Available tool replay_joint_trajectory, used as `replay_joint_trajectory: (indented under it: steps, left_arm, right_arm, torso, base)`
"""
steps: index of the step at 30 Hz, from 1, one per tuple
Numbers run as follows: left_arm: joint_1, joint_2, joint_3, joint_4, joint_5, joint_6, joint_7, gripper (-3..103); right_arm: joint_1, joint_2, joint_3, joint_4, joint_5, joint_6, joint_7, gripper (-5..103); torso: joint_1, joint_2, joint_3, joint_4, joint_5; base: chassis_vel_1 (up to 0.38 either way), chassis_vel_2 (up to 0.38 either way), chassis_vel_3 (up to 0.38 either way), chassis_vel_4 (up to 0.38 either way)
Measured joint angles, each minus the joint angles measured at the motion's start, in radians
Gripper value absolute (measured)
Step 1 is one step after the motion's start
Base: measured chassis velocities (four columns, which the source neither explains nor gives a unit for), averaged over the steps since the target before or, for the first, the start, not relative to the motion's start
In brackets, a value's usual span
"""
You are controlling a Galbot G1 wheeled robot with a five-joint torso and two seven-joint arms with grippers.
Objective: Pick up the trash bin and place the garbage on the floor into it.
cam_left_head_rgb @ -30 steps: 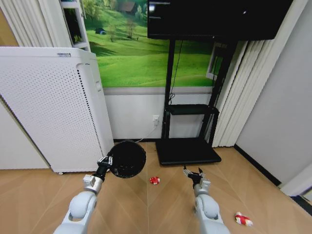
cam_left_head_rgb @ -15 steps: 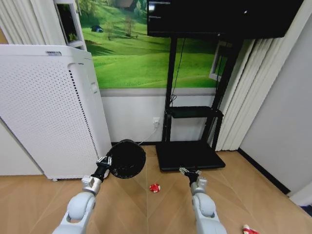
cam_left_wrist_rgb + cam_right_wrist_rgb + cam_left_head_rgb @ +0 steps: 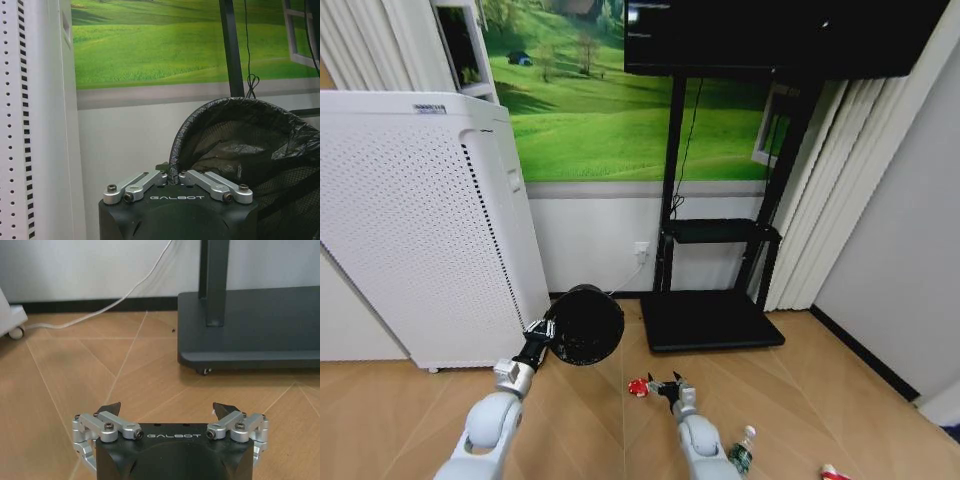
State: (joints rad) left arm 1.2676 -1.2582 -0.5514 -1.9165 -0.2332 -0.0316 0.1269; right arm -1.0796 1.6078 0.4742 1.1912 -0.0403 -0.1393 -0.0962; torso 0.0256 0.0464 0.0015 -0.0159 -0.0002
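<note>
Wood-look flooring (image 3: 580, 420) laid in a herringbone pattern runs up to a white wall with a green meadow mural, a tall white perforated cabinet (image 3: 420, 230) on castors at your left and a black monitor stand (image 3: 710, 318) with a flat matte base ahead of you. Your first step looks done: your left gripper (image 3: 536, 335) holds the trash bin (image 3: 586, 325) lifted off the floor and tipped on its side, with its fingers (image 3: 145, 181) clenched on the rim, as the left wrist view shows. That bin is a small round black basket of fine mesh, slightly tapered, lined with a crinkled, glossy black bag whose edge folds over the lip. Nothing from the floor appears to be in it, so I judge all the collecting is left to do. Your right gripper (image 3: 671, 385) reaches low over the floor with its dark-tipped fingers (image 3: 108, 410) spread wide and nothing between them, close beside the red scrap (image 3: 638, 386), a small crumpled piece with a little white on it. Farther to your right the small greenish bottle (image 3: 741, 452) lies on the boards, clear plastic with a pale cap, and the red-and-white wrapper (image 3: 831, 471) sits at the lower edge of the head view, well apart from both grippers.
</note>
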Motion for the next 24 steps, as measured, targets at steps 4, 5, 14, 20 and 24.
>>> replay_joint_trajectory:
  steps: [4,5,14,20,24]
  left_arm:
    - [0.016,0.000,-0.015,-0.011,-0.001,0.000,0.001,3]
    - [0.020,0.000,-0.020,-0.014,-0.002,0.000,0.002,3]
    - [0.040,0.009,-0.049,-0.033,-0.013,0.000,0.003,3]
    - [0.051,0.008,-0.058,-0.039,-0.014,0.000,0.005,3]
    - [0.051,0.010,-0.060,-0.041,-0.014,0.000,0.005,3]
  right_arm:
    - [0.041,0.000,-0.006,-0.080,-0.026,0.014,-0.002,100]
    - [0.056,0.000,-0.009,-0.113,-0.032,0.019,-0.004,100]
    - [0.134,0.001,-0.025,-0.271,-0.058,0.056,-0.048,100]
    - [0.180,0.001,-0.045,-0.376,-0.057,0.079,-0.052,100]
    - [0.220,0.001,-0.050,-0.447,-0.051,0.100,-0.052,100]
  torso:
    - [0.000,0.000,0.000,0.0000,-0.0001]
    - [0.000,0.000,0.000,0.0000,0.0001]
    - [0.000,0.000,0.000,-0.0001,0.0001]
    - [0.000,0.000,0.000,0.0000,0.0002]
    - [0.000,0.000,0.000,-0.0001,0.0002]
  base:
    - [0.000,0.000,0.000,0.000]
    - [0.000,0.000,0.000,0.000]
    - [0.000,0.000,0.000,0.000]
    - [0.000,0.000,0.000,0.000]
    - [0.000,0.000,0.000,0.000]
